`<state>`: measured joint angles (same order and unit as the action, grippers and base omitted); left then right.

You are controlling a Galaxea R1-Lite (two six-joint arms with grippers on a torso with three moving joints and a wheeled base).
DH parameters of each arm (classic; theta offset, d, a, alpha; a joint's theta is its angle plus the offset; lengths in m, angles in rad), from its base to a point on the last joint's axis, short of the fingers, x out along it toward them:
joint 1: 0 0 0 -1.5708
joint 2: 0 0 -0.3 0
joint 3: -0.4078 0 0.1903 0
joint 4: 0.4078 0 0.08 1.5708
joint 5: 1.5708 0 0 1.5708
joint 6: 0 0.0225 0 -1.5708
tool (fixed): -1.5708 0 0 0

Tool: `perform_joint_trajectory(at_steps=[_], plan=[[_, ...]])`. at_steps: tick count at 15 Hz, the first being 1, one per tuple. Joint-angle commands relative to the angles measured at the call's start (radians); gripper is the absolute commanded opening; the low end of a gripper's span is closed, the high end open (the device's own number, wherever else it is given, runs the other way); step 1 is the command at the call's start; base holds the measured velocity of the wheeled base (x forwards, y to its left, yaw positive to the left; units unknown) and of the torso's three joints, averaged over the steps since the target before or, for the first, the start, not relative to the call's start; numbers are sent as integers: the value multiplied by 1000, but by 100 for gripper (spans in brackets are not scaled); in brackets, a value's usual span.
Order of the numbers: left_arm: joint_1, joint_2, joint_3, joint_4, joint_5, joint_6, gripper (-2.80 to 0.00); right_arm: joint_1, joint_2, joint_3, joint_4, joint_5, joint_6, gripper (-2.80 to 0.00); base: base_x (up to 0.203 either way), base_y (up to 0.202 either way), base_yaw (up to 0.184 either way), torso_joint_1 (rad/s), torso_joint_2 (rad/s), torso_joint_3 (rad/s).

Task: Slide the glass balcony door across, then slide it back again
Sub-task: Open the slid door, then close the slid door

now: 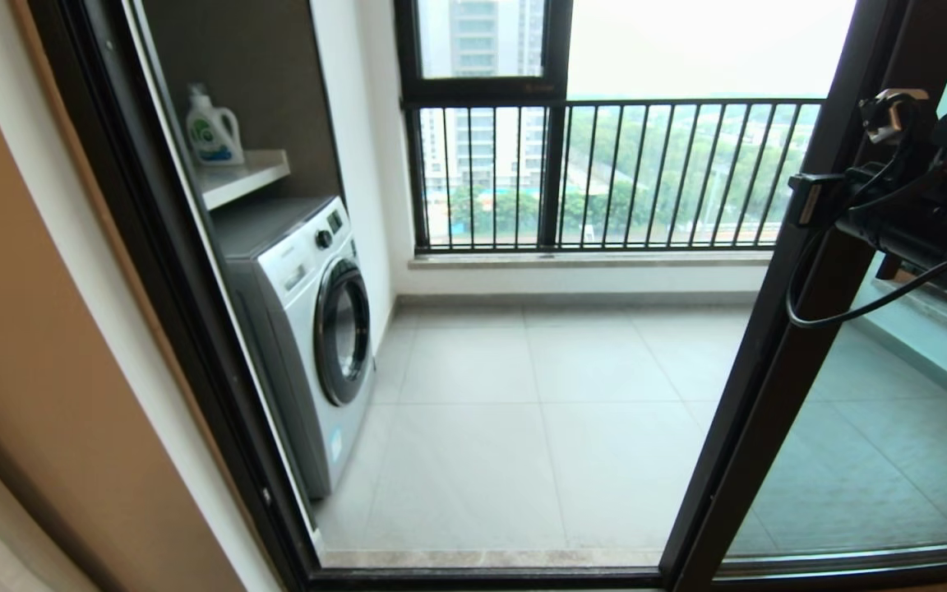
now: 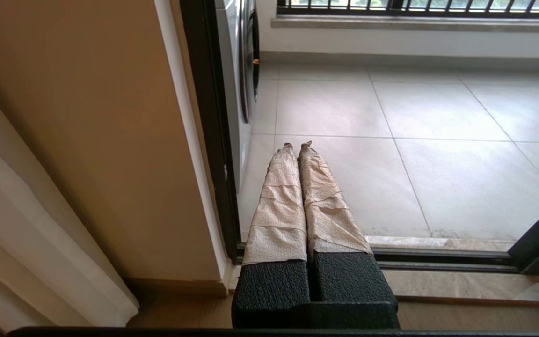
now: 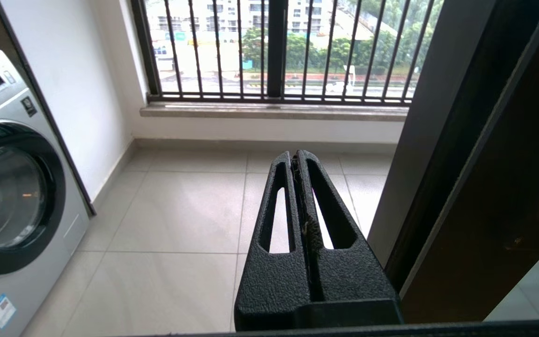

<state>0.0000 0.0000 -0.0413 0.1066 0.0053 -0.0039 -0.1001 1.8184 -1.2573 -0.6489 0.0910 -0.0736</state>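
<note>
The glass balcony door stands slid to the right, its dark upright crossing the right of the head view with glass behind it; the doorway to its left is open. No handle shows on the upright. My right arm reaches in from the right at mid height against that upright. My right gripper is shut and empty, pointing into the balcony right beside the door's edge. My left gripper, its fingers wrapped in beige tape, is shut and empty, low by the left door jamb.
A washing machine stands on the balcony's left under a shelf with a detergent bottle. The barred window closes the far side. The floor track runs along the threshold. A white curtain hangs at the left wall.
</note>
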Motion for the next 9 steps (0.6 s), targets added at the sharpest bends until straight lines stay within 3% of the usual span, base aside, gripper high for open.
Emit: perform_joint_trajectory(at_steps=[1,7,9], plan=[[0,2,0,1,1,-1,-280,5,-113,52,3,-5,-1,-280,0,0,0,0,0,0],[0,2,0,1,1,-1,-280,-64,-358,258,19,-51,-21,-280,0,0,0,0,0,0],[0,2,0,1,1,-1,-280,-153,-393,285,52,-51,-23,-280,0,0,0,0,0,0]])
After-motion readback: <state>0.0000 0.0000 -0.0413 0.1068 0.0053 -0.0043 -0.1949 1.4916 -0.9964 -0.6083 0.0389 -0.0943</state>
